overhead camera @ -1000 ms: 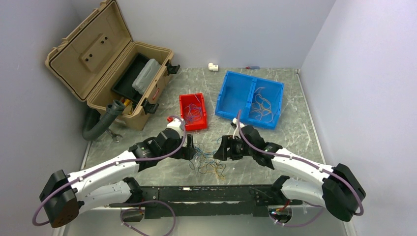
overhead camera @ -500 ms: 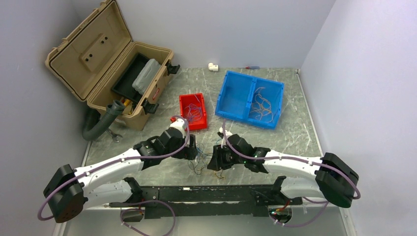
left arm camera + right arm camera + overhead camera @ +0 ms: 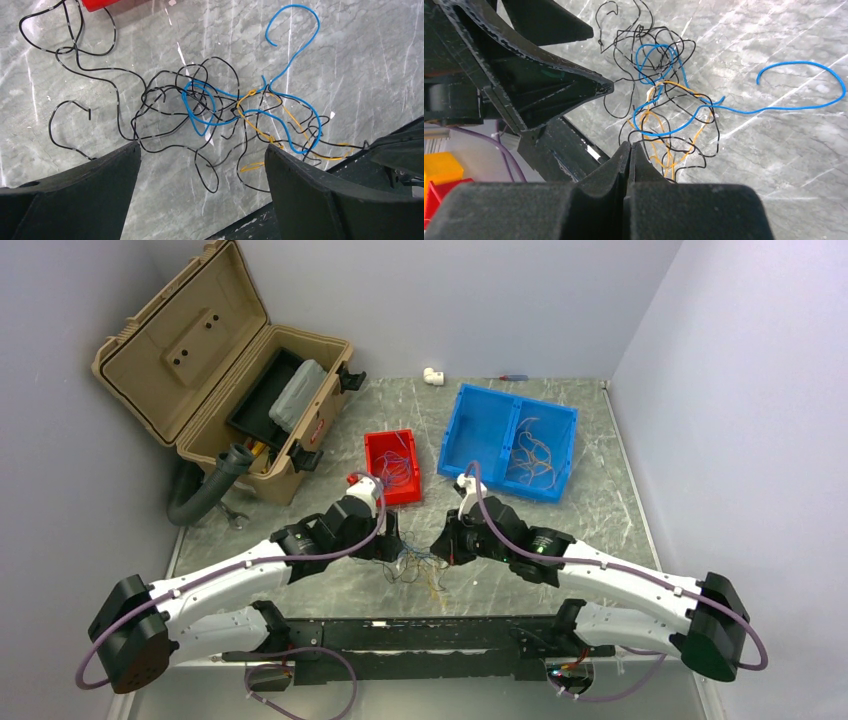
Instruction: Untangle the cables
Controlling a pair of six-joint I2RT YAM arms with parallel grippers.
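One red bin point(image 3: 415, 455) just beyond cables point(image 3: 420, 565) — toolbox point(image 3: 190, 340) left.

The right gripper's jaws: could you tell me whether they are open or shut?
Shut: the right wrist view shows the right gripper with jaws pressed together beside the cables. Whether they pinch a wire, I cannot tell.

cables point(image 3: 220, 120): black/blue/orange tangle, flat on table
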